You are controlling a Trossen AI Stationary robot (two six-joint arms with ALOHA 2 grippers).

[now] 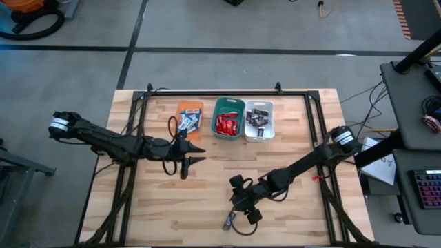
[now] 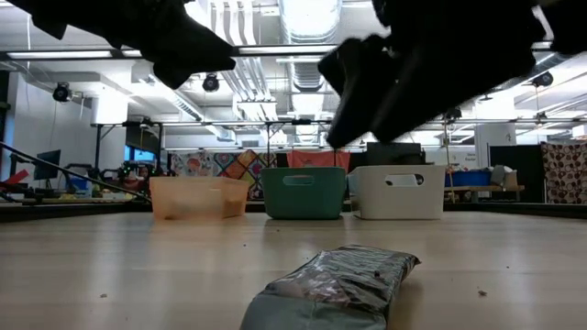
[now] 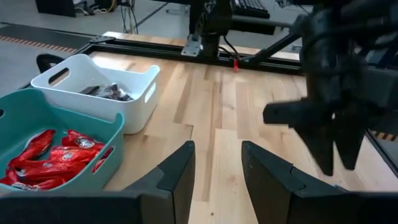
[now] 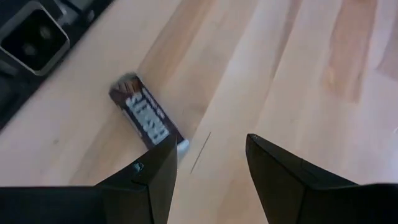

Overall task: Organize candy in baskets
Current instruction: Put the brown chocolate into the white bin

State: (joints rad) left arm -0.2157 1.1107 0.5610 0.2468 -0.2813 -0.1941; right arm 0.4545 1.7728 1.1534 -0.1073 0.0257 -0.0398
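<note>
Three baskets stand in a row at the table's far middle: orange (image 1: 189, 116) with blue-and-white candy, teal (image 1: 228, 118) with red candy (image 3: 53, 158), and white (image 1: 260, 120) with dark candy (image 3: 109, 91). One dark-wrapped candy bar (image 4: 146, 118) lies flat on the wood near the table's front edge (image 1: 228, 222). My right gripper (image 4: 211, 146) hovers open just above and beside it, nothing between its fingers. My left gripper (image 3: 217, 146) stands open and empty in front of the orange and teal baskets (image 1: 198, 153).
A black metal frame (image 1: 227, 92) runs along the table's far edge and down both sides. Bare wood lies between the baskets and the near edge. The right arm (image 3: 336, 99) shows large in the left wrist view.
</note>
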